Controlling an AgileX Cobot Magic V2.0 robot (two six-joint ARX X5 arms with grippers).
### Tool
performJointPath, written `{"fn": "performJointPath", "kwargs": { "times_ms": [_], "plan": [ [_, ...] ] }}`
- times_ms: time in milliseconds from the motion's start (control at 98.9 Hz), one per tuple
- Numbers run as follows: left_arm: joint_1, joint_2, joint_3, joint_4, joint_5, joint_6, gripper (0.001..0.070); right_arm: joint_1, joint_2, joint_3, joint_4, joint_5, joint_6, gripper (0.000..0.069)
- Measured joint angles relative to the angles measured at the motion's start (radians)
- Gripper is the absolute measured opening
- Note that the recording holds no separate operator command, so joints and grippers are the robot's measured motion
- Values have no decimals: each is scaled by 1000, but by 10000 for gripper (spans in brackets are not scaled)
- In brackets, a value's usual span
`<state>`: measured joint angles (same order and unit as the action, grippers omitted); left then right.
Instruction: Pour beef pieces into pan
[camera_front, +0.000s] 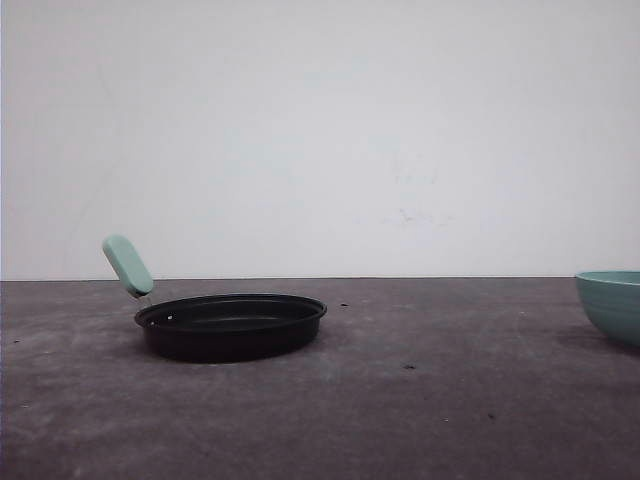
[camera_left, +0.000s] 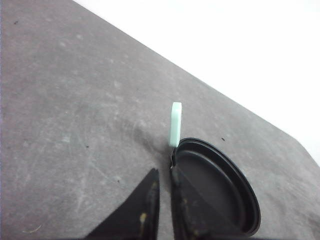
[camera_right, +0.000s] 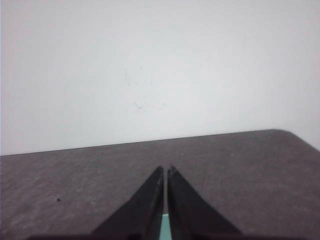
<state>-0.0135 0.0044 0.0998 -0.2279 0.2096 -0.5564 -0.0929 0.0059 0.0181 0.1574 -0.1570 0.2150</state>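
Looks like the very start: pan (camera_front: 231, 325) sitting empty on the table (camera_front: 420, 400), both sets of jaws pinched together gripping nothing, beef pieces probably in the teal bowl (camera_front: 612, 303), so grabbing that comes next.

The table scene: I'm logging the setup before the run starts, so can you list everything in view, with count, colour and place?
pan: one, black and shallow, with a pale mint-green handle angled up at its left; left of centre on the table.
bowl: one, teal and smooth, at the right edge of the front view, partly cut off; its contents cannot be seen.
table: one, dark grey, scuffed, with a few small dark specks.
wall: white, behind the table.
left gripper: black, fingers nearly together, held back from the pan, out of the front view.
right gripper: black, fingers close together above the table, a teal sliver between them.
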Motion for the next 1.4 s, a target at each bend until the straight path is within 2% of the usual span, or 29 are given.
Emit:
{"fn": "performJointPath", "kwargs": {
  "times_ms": [101,263,536,809,1092,1214,1224,1264,1396],
  "plan": [
    [0,0,0,1,30,-9,14,0,0,4,-53,0,34,10],
    [0,1,8,0,106,-10,14,0,0,73,-270,-2,91,10],
    [0,68,134,1,104,2,14,0,18,218,-336,-27,105,10],
    [0,337,439,-14,103,102,14,0,154,471,-467,-64,78,10],
    [0,607,834,-68,106,227,14,0,333,771,-474,-79,43,10],
    [-5,650,887,-62,130,234,14,0,418,871,-487,-110,43,10],
    [-5,659,888,-82,132,221,14,0,460,909,-486,-165,43,10],
    [-5,664,888,-98,134,206,14,0,483,927,-482,-205,43,10],
    [-5,671,888,-105,146,186,14,0,520,943,-457,-262,44,13]
  ]
}}
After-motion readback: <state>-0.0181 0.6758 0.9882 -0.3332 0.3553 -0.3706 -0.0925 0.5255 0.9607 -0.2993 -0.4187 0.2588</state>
